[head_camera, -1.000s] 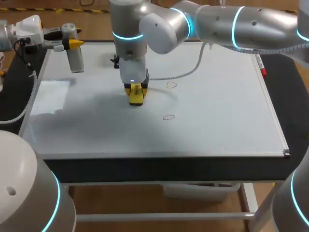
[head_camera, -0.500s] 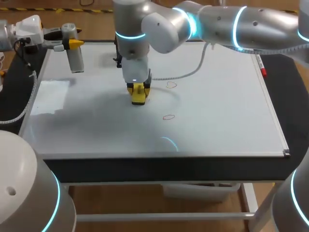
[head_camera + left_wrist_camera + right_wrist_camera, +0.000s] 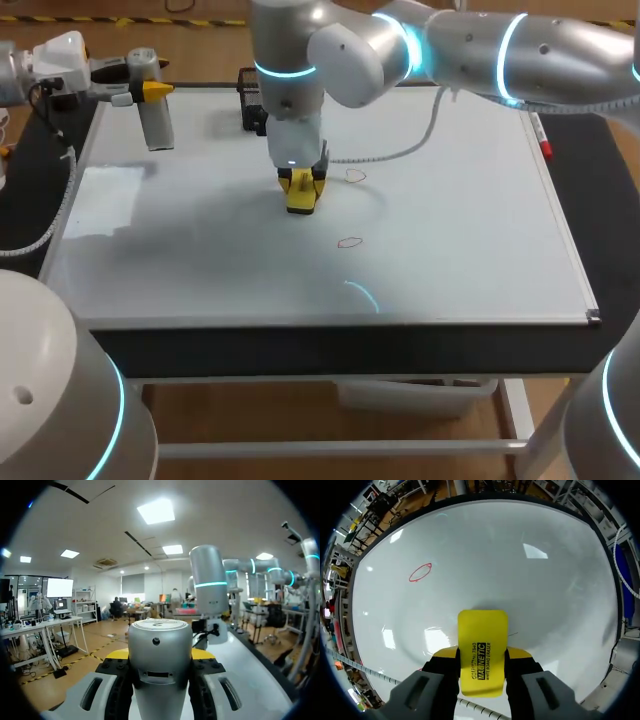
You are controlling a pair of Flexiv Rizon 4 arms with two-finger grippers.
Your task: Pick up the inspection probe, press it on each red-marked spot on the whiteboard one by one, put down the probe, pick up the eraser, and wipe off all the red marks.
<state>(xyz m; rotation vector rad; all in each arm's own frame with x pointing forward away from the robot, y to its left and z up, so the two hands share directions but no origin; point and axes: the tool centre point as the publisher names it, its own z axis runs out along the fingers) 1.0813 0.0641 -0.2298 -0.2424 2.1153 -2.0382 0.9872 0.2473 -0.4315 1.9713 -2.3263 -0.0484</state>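
Whiteboard [image 3: 470,230] fills the table. My right gripper [image 3: 302,190] clamps the yellow eraser [image 3: 482,640] left of centre, down at the board; I can't confirm contact. One red mark [image 3: 354,176] sits just right of it, another [image 3: 349,242] nearer me. At the far left corner my left gripper [image 3: 150,92] grips the probe [image 3: 156,125], which hangs upright.

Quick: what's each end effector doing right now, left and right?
Left end effector: closed, holding the inspection probe.
Right end effector: closed, holding the yellow eraser.
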